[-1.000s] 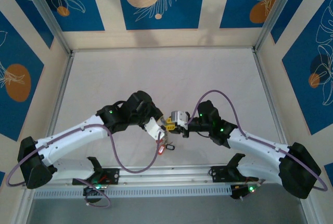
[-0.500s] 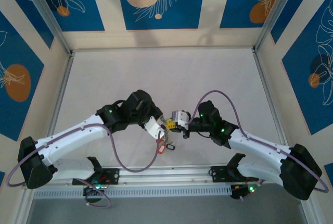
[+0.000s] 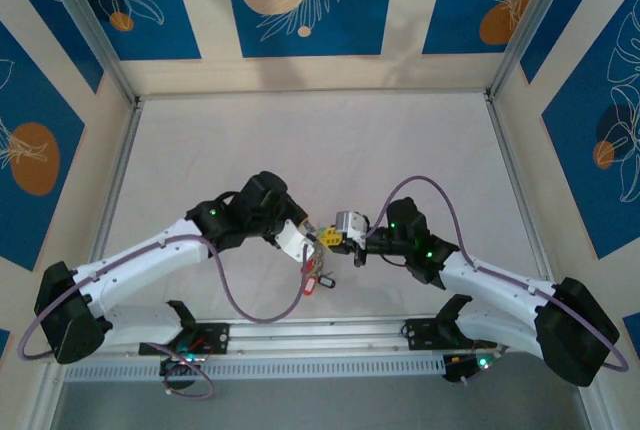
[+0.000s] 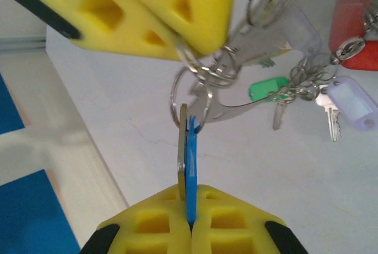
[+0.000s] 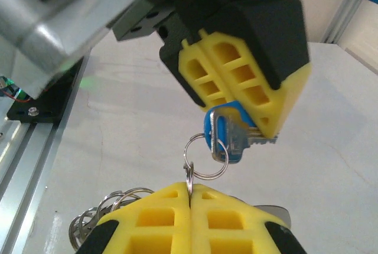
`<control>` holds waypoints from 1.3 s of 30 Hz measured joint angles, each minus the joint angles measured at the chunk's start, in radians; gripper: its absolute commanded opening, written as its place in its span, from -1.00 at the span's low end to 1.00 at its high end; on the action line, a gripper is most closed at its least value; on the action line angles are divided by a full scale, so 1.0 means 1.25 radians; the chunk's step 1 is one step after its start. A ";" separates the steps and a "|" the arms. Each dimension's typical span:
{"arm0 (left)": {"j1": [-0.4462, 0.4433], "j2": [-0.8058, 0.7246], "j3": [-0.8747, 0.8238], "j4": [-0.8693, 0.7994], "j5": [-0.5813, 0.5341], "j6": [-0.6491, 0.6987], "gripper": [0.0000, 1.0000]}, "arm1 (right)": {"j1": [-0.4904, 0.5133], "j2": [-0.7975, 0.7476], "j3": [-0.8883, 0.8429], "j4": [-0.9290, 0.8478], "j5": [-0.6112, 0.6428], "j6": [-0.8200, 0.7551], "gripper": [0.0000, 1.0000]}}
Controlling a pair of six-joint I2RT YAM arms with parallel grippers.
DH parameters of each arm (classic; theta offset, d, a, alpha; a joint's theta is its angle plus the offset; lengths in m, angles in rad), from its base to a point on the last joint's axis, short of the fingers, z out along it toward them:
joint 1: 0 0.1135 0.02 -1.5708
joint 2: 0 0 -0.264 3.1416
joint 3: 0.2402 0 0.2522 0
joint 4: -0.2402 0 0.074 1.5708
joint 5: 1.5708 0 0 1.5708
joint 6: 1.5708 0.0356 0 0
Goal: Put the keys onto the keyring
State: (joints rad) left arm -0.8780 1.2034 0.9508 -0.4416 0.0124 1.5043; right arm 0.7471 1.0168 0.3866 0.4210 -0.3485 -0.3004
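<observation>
While both arms bend inward and meet tip to tip, the left gripper (image 4: 190, 218) is clamped on a blue-tagged key (image 4: 190, 159), which stands edge-on between its ribbed yellow plastic fingers. Facing it, the right gripper (image 5: 190, 198) pinches the thin grey wire keyring (image 5: 189, 180) just off that key's head. Beside and below the right fingers hang the other keys (image 4: 332, 118), with glossy green, red and clear tags. Beyond lies a matte white table (image 3: 300, 150), then cream walls (image 3: 403, 10) with blue floral panels.
</observation>
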 measured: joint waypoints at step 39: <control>-0.014 -0.025 0.008 -0.016 0.052 -0.065 -1.00 | 0.020 0.050 -0.002 0.081 0.034 0.090 -1.00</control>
State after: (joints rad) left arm -0.8959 1.1725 0.9607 -0.4610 0.0772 1.4231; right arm 0.7727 1.0794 0.3847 0.5224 -0.3061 -0.1875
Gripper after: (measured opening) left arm 0.042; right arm 0.056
